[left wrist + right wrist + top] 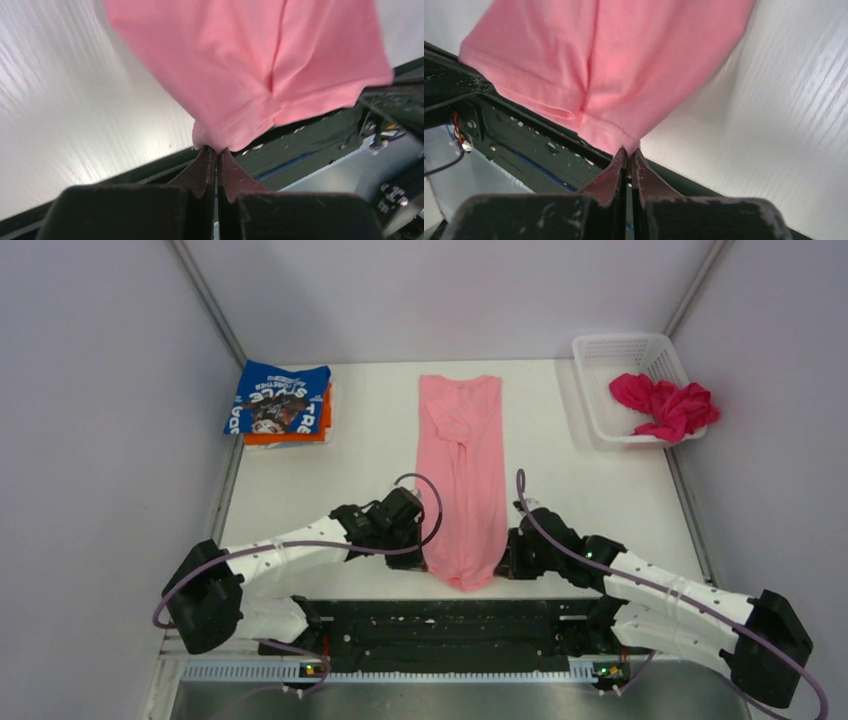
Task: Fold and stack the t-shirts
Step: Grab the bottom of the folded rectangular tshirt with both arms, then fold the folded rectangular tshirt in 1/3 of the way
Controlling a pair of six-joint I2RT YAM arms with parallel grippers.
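The light pink t-shirt (463,475) lies as a long narrow strip down the middle of the table. My left gripper (424,558) is shut on its near left hem corner (212,136). My right gripper (503,560) is shut on its near right hem corner (624,139). The near end is a little above the table edge in both wrist views. The blue t-shirt with white lettering (279,399) lies folded on the orange t-shirt (289,436) at the far left. The magenta t-shirt (664,404) is crumpled in the basket.
The white lattice basket (610,359) stands at the far right corner. The black rail (450,625) with the arm bases runs along the near edge. Grey walls close in the left, right and back.
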